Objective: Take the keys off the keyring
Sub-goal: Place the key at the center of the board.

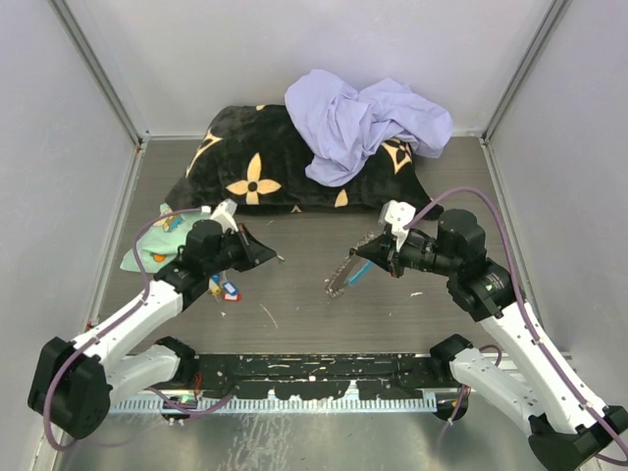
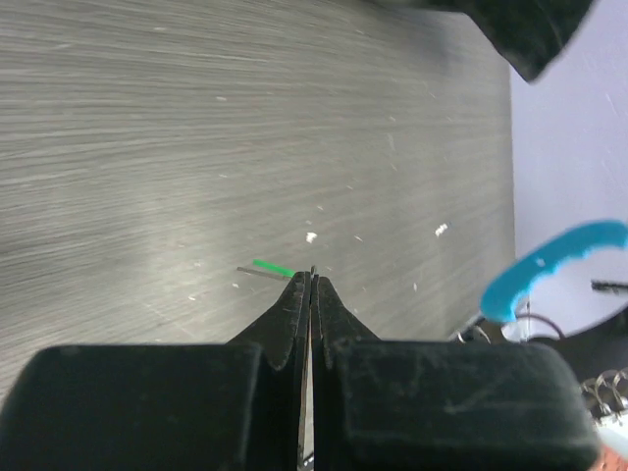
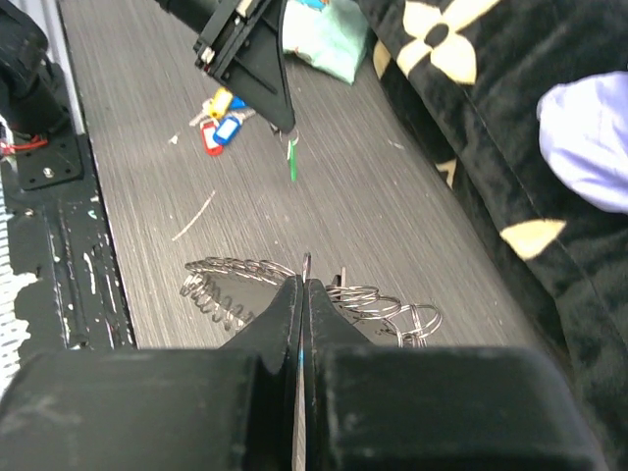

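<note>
The left fingers (image 2: 294,304) pinch shut on a green key (image 2: 272,267), held apart from the keyring (image 3: 235,273), so it looks already off. The right fingers (image 3: 289,304) clamp the keyring mid-bench, steadying its hanging coils. More keys (image 3: 218,120) lie on the bench (image 3: 392,226), near left.
</note>
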Action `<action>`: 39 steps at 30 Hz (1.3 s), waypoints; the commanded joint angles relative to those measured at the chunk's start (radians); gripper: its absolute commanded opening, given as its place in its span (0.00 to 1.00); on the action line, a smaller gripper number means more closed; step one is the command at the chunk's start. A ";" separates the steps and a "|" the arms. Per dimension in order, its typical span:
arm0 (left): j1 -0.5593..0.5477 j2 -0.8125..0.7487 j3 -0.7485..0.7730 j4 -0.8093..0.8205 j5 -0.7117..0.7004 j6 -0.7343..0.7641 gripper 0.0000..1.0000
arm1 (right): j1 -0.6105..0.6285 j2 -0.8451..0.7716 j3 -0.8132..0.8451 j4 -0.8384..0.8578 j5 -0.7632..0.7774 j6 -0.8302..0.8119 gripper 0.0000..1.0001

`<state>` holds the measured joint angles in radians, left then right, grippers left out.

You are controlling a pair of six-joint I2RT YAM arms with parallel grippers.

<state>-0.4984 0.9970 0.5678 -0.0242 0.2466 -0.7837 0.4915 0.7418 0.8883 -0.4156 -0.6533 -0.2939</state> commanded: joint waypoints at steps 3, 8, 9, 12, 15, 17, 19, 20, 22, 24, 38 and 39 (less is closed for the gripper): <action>0.131 0.082 -0.008 0.080 0.037 -0.084 0.00 | -0.014 0.007 0.055 -0.028 0.045 -0.051 0.01; 0.179 0.122 -0.031 0.042 -0.030 -0.106 0.00 | -0.017 0.005 0.057 -0.034 0.055 -0.056 0.01; 0.189 0.123 -0.039 0.034 -0.049 -0.111 0.00 | -0.018 0.004 0.058 -0.036 0.055 -0.057 0.01; 0.219 0.120 -0.052 0.017 -0.099 -0.120 0.01 | -0.021 0.001 0.055 -0.039 0.053 -0.054 0.01; 0.244 0.118 -0.048 -0.016 -0.146 -0.126 0.02 | -0.021 -0.001 0.042 -0.037 0.049 -0.047 0.01; 0.260 0.123 -0.040 -0.038 -0.173 -0.128 0.02 | -0.022 -0.001 0.034 -0.035 0.047 -0.044 0.01; 0.272 0.134 -0.029 -0.061 -0.188 -0.138 0.03 | -0.022 -0.002 0.028 -0.034 0.046 -0.041 0.01; 0.278 0.140 -0.020 -0.079 -0.199 -0.143 0.06 | -0.022 -0.004 0.026 -0.033 0.045 -0.041 0.01; 0.282 0.144 0.013 -0.142 -0.232 -0.142 0.20 | -0.023 -0.007 0.026 -0.033 0.044 -0.039 0.01; 0.283 0.133 0.064 -0.221 -0.261 -0.128 0.36 | -0.025 -0.008 0.026 -0.033 0.046 -0.036 0.01; 0.283 -0.403 -0.068 -0.043 0.133 0.067 0.95 | -0.047 0.023 0.067 -0.100 0.027 -0.030 0.01; 0.283 -0.429 -0.078 -0.042 0.158 0.053 0.95 | -0.052 0.030 0.078 -0.112 0.023 -0.032 0.01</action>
<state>-0.2203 0.6556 0.5457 -0.1658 0.2256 -0.7372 0.4557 0.7567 0.8925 -0.5220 -0.6067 -0.3344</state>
